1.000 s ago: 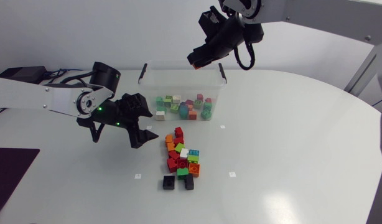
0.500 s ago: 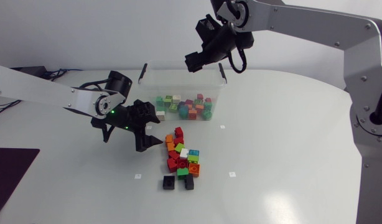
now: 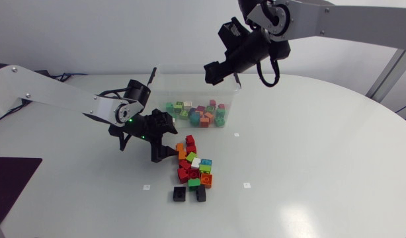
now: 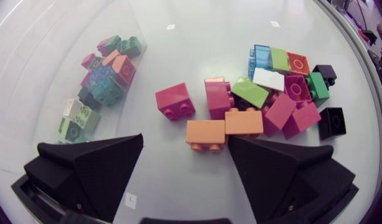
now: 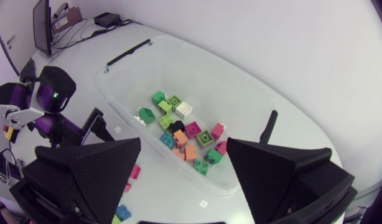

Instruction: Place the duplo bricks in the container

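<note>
A clear plastic container [image 3: 161,99] at the back of the table holds several duplo bricks [image 3: 198,114]. In front of it lies a loose pile of bricks [image 3: 192,165] in red, orange, green, blue, white and black. My left gripper [image 3: 168,139] is low at the pile's left edge and open. In the left wrist view an orange brick [image 4: 205,134] lies just ahead of the open left gripper [image 4: 185,146], with a second orange brick [image 4: 244,122] and red bricks [image 4: 175,101] close by. My right gripper [image 3: 219,66] hovers open and empty over the container [image 5: 253,124].
Two black bricks [image 3: 190,193] lie apart at the pile's near end. The container has black latches [image 3: 237,76] at both ends. A dark mat [image 3: 8,178] lies at the table's left edge. Bare tabletop stretches to the right of the pile.
My right gripper has opened over the container and the orange-red brick it held is gone from its fingers. My left arm has moved right, bringing its open gripper up to the pile.
</note>
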